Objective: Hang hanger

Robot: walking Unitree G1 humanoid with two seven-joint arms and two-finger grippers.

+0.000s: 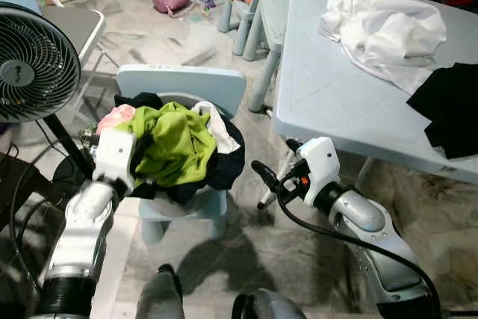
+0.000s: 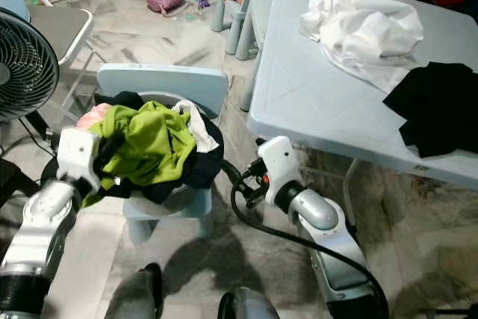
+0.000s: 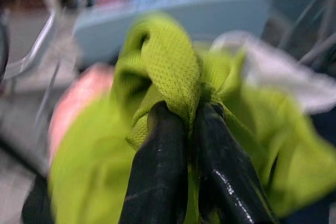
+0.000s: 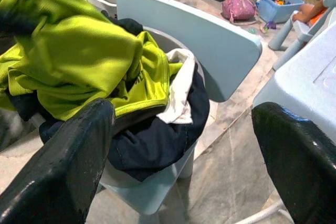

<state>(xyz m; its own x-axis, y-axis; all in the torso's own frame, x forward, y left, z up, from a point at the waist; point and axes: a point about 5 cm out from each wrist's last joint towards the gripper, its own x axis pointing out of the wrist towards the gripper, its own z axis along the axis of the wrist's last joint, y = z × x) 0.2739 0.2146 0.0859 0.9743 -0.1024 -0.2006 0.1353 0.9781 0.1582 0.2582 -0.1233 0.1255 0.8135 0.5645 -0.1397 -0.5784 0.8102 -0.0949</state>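
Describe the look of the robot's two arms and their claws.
Both arms are silver-grey metal tubes ending in white wrist housings. The left arm has a ribbed black cuff near its base. The right arm carries a looping black cable and small red parts beside its claw. Each claw has two long, glossy black fingers.

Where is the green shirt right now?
The green shirt lies atop the clothes pile on the small blue chair, pinched by the left gripper, left of the table.

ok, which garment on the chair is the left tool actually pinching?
The lime-green shirt atop the pile; the left tool is shut on a fold of it, not the pink, white or dark pieces.
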